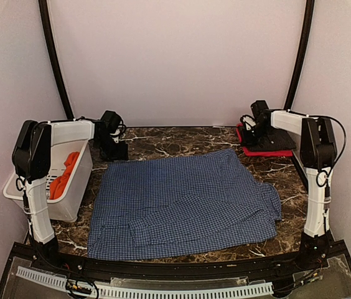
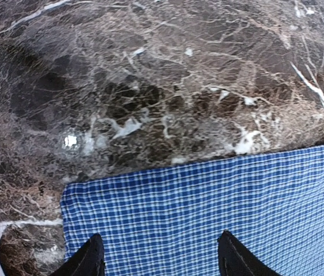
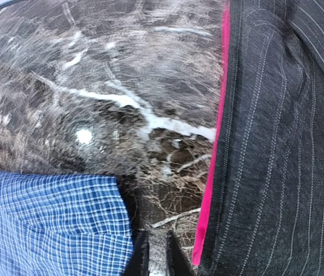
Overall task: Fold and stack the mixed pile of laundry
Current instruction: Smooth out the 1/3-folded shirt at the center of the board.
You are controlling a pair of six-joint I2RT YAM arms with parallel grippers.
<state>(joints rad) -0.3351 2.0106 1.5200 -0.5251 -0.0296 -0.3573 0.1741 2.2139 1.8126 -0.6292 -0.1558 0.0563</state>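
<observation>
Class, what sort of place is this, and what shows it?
Probably a robot laundry-folding test booth: two white robot arms at a dark marble-patterned table, a blue-and-white checked shirt spread on it, a white slotted plastic basket beside.

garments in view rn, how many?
4. Checked shirt spread flat mid-table; orange one in the basket at left; dark pinstriped piece folded on top of a red one, far right. More may be hidden in the basket or stack.
</observation>
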